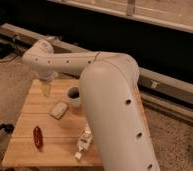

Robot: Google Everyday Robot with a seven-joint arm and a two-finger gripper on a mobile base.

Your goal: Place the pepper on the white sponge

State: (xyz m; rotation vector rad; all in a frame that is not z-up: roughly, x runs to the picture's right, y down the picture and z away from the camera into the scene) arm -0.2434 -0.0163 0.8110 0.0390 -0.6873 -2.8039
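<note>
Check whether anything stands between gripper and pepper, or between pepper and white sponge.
Nothing visible does. Only bare wood lies between the gripper, over the far left of the table, and the pepper, and between pepper and white sponge. The mug stands beyond the sponge.

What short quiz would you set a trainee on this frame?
1. True or false: the pepper lies on the white sponge.
2. Which is nearest the white sponge? A) mug B) pepper C) bottle-like object
3. Fill in: the end effector hangs over the far ____ corner of the table, as the camera sees it.
Key: 1 false, the pepper lies apart on the wood, nearer the camera; 2 A; 3 left.
</note>
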